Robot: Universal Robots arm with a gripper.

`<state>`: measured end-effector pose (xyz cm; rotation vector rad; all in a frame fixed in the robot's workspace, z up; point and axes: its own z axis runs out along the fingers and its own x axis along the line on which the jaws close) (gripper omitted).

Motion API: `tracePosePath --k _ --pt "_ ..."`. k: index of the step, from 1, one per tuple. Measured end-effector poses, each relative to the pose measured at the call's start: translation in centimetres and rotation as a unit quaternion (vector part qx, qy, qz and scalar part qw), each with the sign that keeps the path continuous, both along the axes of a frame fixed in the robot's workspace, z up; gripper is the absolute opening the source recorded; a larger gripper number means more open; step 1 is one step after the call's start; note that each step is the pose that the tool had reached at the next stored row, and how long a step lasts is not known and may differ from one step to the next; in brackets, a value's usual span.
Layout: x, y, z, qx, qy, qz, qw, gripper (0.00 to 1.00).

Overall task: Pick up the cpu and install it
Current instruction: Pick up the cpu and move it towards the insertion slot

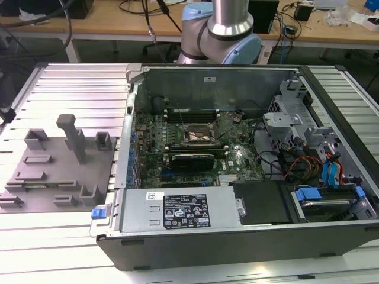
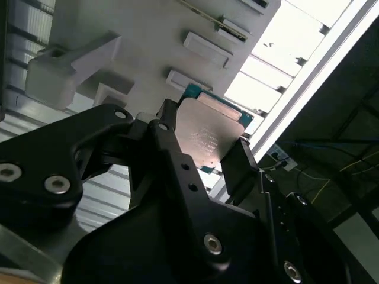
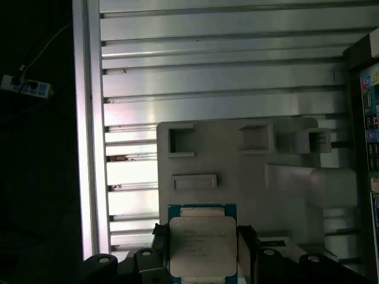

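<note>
End effector (image 2: 206, 132) pinched the cpu (image 3: 202, 245) by opposite edges above gray fixture (image 3: 249, 171); judged best carried level.

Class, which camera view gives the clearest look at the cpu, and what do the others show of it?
The first wrist view: the cpu faces the camera squarely, silvery top and green rim, held in the pincer. The second wrist view shows the cpu tilted, partly hidden by the pincer.

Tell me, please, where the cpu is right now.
In both wrist views the cpu is gripped by the hand, in front of the grey fixture plate.
</note>
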<state>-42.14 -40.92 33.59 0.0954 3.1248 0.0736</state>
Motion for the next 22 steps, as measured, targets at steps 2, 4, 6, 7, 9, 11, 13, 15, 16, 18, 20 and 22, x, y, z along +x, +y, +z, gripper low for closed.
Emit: tracePosePath --k 2,4,6,7,9,11,13,15,16,18,20,22 --pt "0.00 0.01 2.99 0.0000 0.0000 0.000 1.0000 0.55" --pt "0.00 0.01 3.34 0.0000 0.0000 0.000 1.0000 0.55" --pt "0.00 0.01 3.55 0.0000 0.0000 0.000 1.0000 0.55" --pt "0.00 0.02 3.62 0.0000 0.0000 0.000 1.0000 0.55" --pt "0.00 0.01 3.98 0.0000 0.0000 0.000 1.0000 0.55" --pt "0.00 0.02 4.70 0.0000 0.0000 0.000 1.0000 0.55" --pt "0.00 0.03 5.21 0.0000 0.0000 0.000 1.0000 0.55" --pt "0.00 0.03 5.43 0.0001 -0.0001 0.000 1.0000 0.55" --pt "0.00 0.03 5.43 0.0001 -0.0001 0.000 1.0000 0.55" --pt "0.00 0.03 5.44 0.0000 -0.0001 0.000 1.0000 0.55" --pt "0.06 0.04 5.46 0.0000 0.0001 0.000 1.0000 0.55" --pt "0.31 0.03 5.45 0.0000 0.0000 0.000 1.0000 0.55"
